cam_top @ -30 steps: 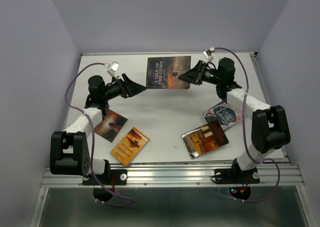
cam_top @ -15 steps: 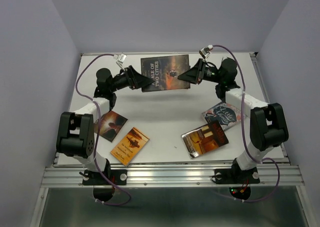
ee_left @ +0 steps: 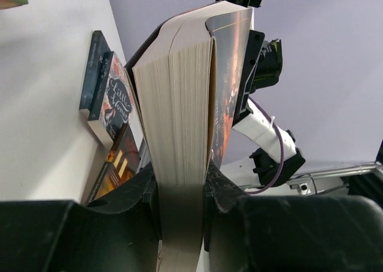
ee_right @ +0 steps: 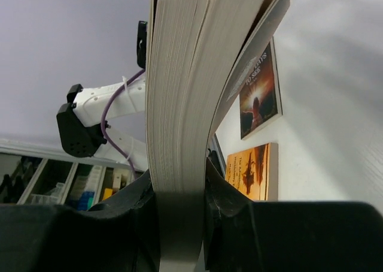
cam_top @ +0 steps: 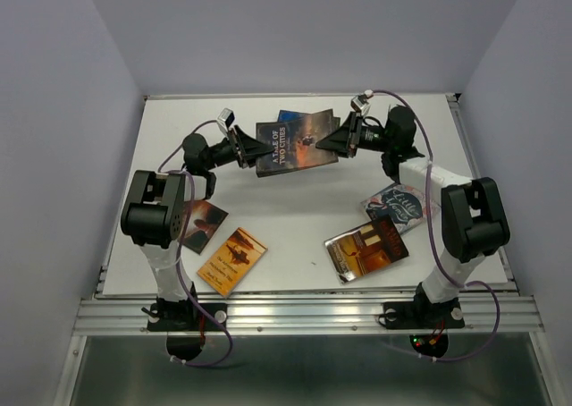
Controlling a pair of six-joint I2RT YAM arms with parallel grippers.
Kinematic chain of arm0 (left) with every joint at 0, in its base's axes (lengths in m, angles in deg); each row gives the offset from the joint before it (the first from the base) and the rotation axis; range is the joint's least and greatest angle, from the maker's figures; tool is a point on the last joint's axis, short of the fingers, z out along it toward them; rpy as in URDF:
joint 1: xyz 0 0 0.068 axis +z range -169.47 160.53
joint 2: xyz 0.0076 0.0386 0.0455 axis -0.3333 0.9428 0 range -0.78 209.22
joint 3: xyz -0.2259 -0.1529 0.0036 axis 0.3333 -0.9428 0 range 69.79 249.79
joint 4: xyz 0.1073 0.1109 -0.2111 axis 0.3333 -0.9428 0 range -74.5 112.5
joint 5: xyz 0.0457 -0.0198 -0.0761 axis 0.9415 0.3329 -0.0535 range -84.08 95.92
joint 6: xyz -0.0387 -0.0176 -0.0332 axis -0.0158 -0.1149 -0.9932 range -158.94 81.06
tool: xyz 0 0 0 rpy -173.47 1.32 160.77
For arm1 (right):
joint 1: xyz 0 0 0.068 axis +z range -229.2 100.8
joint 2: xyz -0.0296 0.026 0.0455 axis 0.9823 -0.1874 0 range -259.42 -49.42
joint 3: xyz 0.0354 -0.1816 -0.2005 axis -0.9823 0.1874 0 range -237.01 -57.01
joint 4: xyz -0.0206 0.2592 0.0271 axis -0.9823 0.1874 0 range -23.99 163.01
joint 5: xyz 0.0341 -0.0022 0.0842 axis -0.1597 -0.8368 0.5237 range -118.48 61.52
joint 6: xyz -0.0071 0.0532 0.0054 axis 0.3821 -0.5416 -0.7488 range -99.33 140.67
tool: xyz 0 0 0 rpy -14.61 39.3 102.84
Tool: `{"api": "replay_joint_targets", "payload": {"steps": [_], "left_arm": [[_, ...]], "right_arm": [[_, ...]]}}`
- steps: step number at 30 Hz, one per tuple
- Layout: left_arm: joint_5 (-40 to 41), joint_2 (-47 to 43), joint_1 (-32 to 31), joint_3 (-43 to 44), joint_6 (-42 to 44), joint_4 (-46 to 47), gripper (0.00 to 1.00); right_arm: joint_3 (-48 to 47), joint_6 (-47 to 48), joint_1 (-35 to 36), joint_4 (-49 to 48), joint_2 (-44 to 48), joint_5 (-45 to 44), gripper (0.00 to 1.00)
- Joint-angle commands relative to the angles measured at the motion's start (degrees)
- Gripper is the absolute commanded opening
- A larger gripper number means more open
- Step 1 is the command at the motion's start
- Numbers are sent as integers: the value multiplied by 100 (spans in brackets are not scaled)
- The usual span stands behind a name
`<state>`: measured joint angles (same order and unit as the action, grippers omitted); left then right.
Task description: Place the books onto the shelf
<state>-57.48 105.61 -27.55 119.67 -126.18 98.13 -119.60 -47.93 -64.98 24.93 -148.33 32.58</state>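
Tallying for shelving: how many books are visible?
7: titled book and blue book between left pincer, right pincer; patterned book overlapping navy book, amber book, right; brown book, orange book, left. Others may hide.

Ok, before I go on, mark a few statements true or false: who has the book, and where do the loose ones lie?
1. The left gripper and the right gripper both clamp the Two Cities book. True.
2. The right gripper is open and empty. False: it is shut on that book's edge.
3. The orange book lies by the right arm's base. False: it lies on the left side, near the front edge.
4. The patterned book lies on the table beside the right arm. True.
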Motion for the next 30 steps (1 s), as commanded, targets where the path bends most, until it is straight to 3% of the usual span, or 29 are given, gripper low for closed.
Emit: {"api": "replay_joint_targets", "payload": {"steps": [1, 3, 5, 8, 11, 12, 13, 14, 15, 21, 22, 23, 30], "left_arm": [[-226, 5, -27, 214, -952, 4302, 0], [-217, -22, -36, 258, -909, 4118, 0], [-208, -92, -36, 337, -786, 3881, 0], [-164, -380, -54, 390, 132, 2551, 0], [19, -933, -106, 495, 1337, 915, 0], [125, -1118, -124, 565, 1872, 187, 0], [248, -1277, -150, 714, 2408, -1178, 0], [492, -1548, -185, 811, 3327, -1835, 0], [530, -1690, -194, 899, 3589, -2260, 0], [328, -1446, -212, 1224, 3381, -2132, 0], [276, -1271, -212, 1338, 3320, -1993, 0], [188, -1191, -212, 1383, 3162, -1904, 0], [-155, -515, -212, 2287, 3178, -2070, 0]], "right_arm": [[-535, 750, 11, -131, 197, -427, 10], [-553, 1338, 11, 675, 250, -759, 31], [-667, 2094, 11, 1397, 285, -1059, 42], [-632, 2613, -41, 2199, 320, -1718, 60], [-553, 2729, -94, 2341, 259, -1843, 64], [-535, 2746, -95, 2402, 241, -1913, 64], [-509, 2781, -95, 2429, 197, -1931, 64], [-491, 2773, -95, 2447, 180, -1966, 64], [-483, 2790, -95, 2447, 153, -2018, 64], [-465, 2878, -209, 2569, 153, -2369, 82], [-465, 2939, -261, 2640, 162, -2475, 87], [-465, 2975, -331, 2701, 171, -2659, 100], [-298, 2993, -788, 3097, 503, -3695, 100]]}}
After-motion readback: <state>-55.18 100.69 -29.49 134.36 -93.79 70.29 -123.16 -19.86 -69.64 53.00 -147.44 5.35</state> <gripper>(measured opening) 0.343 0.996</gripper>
